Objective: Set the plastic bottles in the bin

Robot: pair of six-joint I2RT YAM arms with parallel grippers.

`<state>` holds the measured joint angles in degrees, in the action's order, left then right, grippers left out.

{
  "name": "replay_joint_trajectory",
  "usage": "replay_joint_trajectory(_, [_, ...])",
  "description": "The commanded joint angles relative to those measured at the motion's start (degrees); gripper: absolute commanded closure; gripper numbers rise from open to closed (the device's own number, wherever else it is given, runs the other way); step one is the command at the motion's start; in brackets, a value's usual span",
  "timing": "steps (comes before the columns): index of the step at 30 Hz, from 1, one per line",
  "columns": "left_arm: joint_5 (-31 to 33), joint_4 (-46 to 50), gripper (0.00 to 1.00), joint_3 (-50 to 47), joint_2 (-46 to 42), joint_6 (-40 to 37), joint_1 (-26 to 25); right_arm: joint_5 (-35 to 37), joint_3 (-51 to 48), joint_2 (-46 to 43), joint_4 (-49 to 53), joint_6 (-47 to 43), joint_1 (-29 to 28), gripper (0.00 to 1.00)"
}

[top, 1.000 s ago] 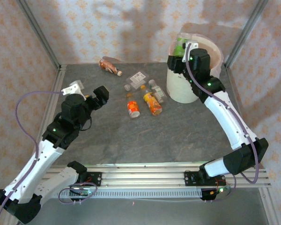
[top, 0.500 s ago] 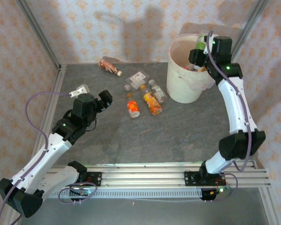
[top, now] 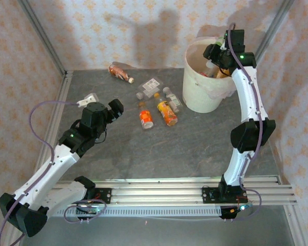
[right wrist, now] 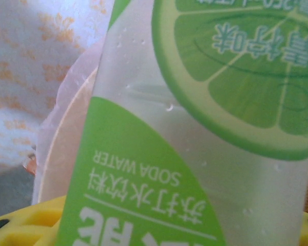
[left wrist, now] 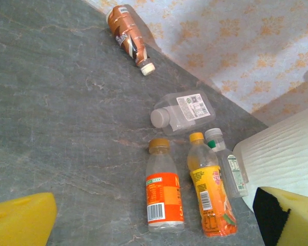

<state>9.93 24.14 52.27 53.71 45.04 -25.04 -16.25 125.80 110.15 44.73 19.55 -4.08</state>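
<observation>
Five plastic bottles lie on the grey table. They are a brown one (top: pixel 120 73) (left wrist: pixel 127 32), a clear flat one (top: pixel 149 88) (left wrist: pixel 182 111), an orange-label one (top: pixel 146 119) (left wrist: pixel 163 192), a yellow-orange one (top: pixel 167 113) (left wrist: pixel 209 189) and a clear one with a green mark (top: pixel 172 97) (left wrist: pixel 228 166). My left gripper (top: pixel 113 108) (left wrist: pixel 154 218) hangs open just left of the group, nothing between its yellow pads (left wrist: pixel 20 220). My right gripper (top: pixel 215 51) (right wrist: pixel 169 225) is over the white bin (top: pixel 200 97) (left wrist: pixel 282 159), shut on a green lime-label bottle (right wrist: pixel 195 128).
Metal frame posts (top: pixel 43 38) and patterned walls close in the table at the back and sides. The bin's liner bag (right wrist: pixel 66 92) drapes over its rim. Some bottles lie inside the bin (top: pixel 222 75). The table's near half (top: pixel 159 154) is bare stone.
My right arm has carried the green bottle from the bin's far-left rim to above its opening. My left arm has moved slightly down.
</observation>
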Motion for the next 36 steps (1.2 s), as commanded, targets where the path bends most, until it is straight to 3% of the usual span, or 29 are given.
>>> replay_joint_trajectory(1, [1.7,1.0,0.00,-0.4,-0.5,0.7,0.1,2.9,1.4,2.4,-5.4,9.5,0.3,0.50])
replay_joint_trajectory(6, [2.3,1.4,0.00,-0.9,-1.7,0.6,0.2,2.9,6.1,5.0,-5.3,14.2,0.2,0.22])
replay_joint_trajectory(8, [2.6,1.4,0.00,-1.4,-2.1,0.7,0.2,2.6,7.3,5.2,-5.5,14.7,0.3,0.17])
replay_joint_trajectory(18, [1.4,0.9,0.00,-1.8,-0.9,1.3,0.3,-1.8,9.1,5.0,-7.4,15.1,0.2,0.12])
replay_joint_trajectory(22, [-1.9,0.0,0.00,-1.5,1.6,0.3,0.4,-3.5,7.7,2.7,-8.3,13.6,0.0,0.10])
replay_joint_trajectory(27, [-7.7,0.0,0.00,0.9,9.5,1.4,0.4,-6.7,-3.1,-6.8,-14.5,7.1,-2.3,0.04])
replay_joint_trajectory(32, [-12.0,-2.3,0.00,4.1,20.9,1.6,-0.7,-4.6,-23.0,-22.0,-23.9,-1.6,-7.1,0.01])
replay_joint_trajectory(36, [-13.3,-3.1,0.00,7.6,29.5,-0.8,-1.9,-4.5,-39.3,-33.4,-32.9,-1.9,-8.6,0.01])
